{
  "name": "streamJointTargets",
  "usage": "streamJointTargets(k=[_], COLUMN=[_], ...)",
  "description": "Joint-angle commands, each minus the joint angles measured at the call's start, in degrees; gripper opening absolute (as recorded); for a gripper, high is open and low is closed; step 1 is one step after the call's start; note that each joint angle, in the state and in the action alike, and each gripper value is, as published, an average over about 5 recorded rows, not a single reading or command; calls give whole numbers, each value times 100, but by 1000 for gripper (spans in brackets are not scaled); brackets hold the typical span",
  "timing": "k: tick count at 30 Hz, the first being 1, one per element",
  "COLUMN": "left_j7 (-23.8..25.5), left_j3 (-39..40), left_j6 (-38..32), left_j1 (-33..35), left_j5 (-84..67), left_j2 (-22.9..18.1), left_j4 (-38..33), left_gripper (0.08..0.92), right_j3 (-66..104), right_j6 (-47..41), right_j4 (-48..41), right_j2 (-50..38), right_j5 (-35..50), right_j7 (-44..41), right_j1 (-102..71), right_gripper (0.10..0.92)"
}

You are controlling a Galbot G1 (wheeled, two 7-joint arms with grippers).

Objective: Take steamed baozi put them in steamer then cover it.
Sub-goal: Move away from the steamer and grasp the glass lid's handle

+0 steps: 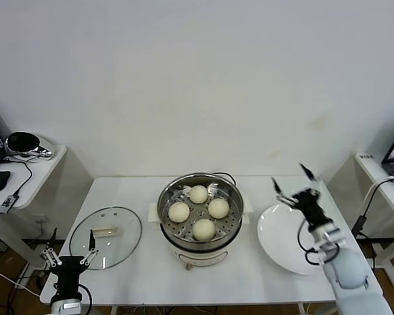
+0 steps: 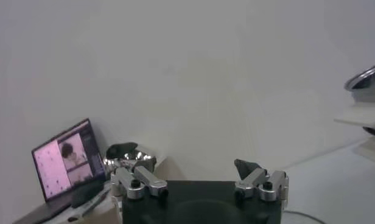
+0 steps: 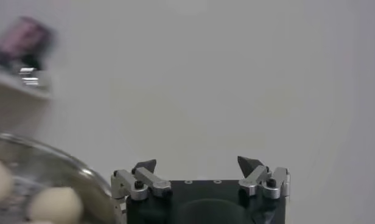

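Note:
The steamer (image 1: 184, 247) stands uncovered at the table's middle. Several cream-white baozi lie on its perforated tray, such as one (image 1: 198, 194) at the back and one (image 1: 204, 228) at the front. The cover (image 1: 121, 246), clear glass with a cream handle (image 1: 106, 231), lies flat on the table to the left. My left gripper (image 1: 69, 254) is open at the table's front-left corner, just beside the cover's rim, holding nothing. My right gripper (image 1: 290, 177) is open and empty, raised above the far edge of the white plate (image 1: 282, 244). The right wrist view shows the steamer rim (image 3: 72, 165) and a baozi (image 3: 53, 204) beside the open right gripper (image 3: 196, 163).
The white plate on the right is bare. A side desk (image 1: 33, 167) with a mouse and a shiny object stands at the left, a laptop (image 2: 63, 159) on it. Another desk (image 1: 381, 177) is at the right. The left gripper (image 2: 193, 171) faces the wall.

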Motion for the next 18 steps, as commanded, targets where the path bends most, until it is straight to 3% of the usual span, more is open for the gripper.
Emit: streamJointTargets(k=[1, 8, 18], left_j7=[-116, 694, 783], left_j3=[-374, -528, -86], left_j6=[-188, 102, 84], left_j1=[-69, -190, -1172], left_j5=[2394, 3719, 5018], left_j2=[274, 905, 1162], left_j4=[778, 1323, 2272], left_gripper=[823, 823, 823], right_j3=[2055, 2229, 2219], right_j6=[-214, -911, -888], right_j4=[324, 371, 161], right_j2=[1515, 1698, 1813], right_j5=[10, 201, 116], right_j7=[408, 696, 759], right_j1=[-1538, -1861, -1932], right_gripper=[823, 823, 823])
